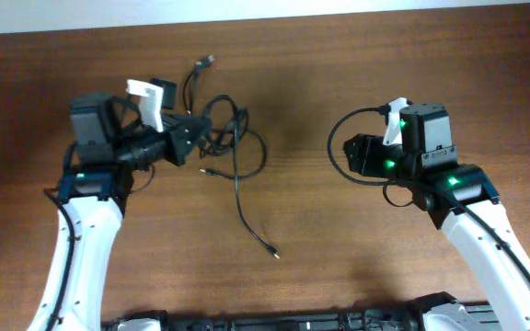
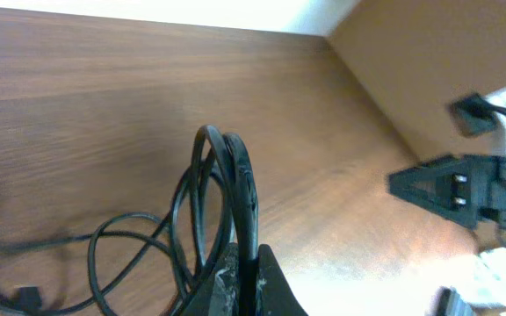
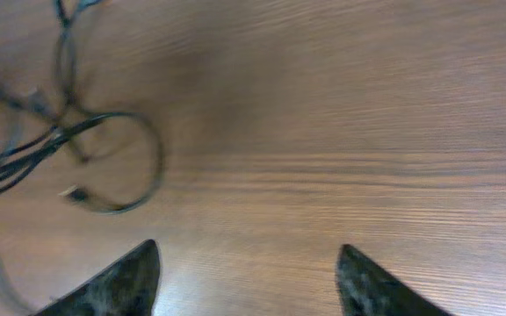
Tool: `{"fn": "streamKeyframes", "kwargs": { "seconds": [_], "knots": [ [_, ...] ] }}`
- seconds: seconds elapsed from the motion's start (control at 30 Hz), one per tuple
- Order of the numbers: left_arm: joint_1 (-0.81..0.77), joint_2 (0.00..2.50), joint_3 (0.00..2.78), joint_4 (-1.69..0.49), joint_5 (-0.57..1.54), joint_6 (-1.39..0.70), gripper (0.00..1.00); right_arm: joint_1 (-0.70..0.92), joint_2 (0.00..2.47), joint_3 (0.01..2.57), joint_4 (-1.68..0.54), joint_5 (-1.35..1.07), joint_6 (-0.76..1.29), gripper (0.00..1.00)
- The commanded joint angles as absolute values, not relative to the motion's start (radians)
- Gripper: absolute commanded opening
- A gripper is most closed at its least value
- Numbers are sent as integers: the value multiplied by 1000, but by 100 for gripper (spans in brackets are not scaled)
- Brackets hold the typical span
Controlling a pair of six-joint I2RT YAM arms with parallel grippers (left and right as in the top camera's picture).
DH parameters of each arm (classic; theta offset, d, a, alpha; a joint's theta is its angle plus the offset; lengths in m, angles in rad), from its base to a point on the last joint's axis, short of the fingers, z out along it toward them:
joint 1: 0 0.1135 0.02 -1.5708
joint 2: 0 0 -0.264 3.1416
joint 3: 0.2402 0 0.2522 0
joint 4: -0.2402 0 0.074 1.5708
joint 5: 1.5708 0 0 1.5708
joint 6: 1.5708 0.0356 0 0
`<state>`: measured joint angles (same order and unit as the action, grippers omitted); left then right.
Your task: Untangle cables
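Gripping, left pincer: clenched on a bundle of cables; black loops are seen rising from between its fingers in the left wrist view.
Cables: the tangle is gathered just beyond the left pincer's tips and hangs above the bench. One strand is trailed away from the pincer and ends in a small plug.
Right pincer: released, fingers spread wide, nothing held between them. It is set well apart from the tangle, which is seen blurred ahead of it.
Bench: brown wood grain.

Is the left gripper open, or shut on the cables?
Shut: the left gripper pinches the looped cables, with no gap showing between its jaws.
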<state>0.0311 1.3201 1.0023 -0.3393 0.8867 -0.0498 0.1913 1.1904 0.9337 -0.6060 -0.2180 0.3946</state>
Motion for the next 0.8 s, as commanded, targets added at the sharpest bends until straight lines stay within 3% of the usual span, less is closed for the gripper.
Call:
{"fn": "streamKeyframes", "kwargs": {
  "seconds": [0.0,0.27,0.4,0.53,0.77],
  "knots": [
    [-82,1295,1016,-309,981,-55,0,190,1185,950,-576,-453,396,71],
    [-345,1295,1016,-172,892,-56,0,190,1185,950,-516,-731,404,71],
    [-380,1295,1016,-165,893,-56,0,190,1185,950,-512,-730,513,70],
    [-384,1295,1016,-165,894,-56,0,190,1187,950,-546,-729,678,54],
    [-384,1295,1016,-165,934,-56,0,191,1283,950,-567,-723,763,52]
  ]
}}
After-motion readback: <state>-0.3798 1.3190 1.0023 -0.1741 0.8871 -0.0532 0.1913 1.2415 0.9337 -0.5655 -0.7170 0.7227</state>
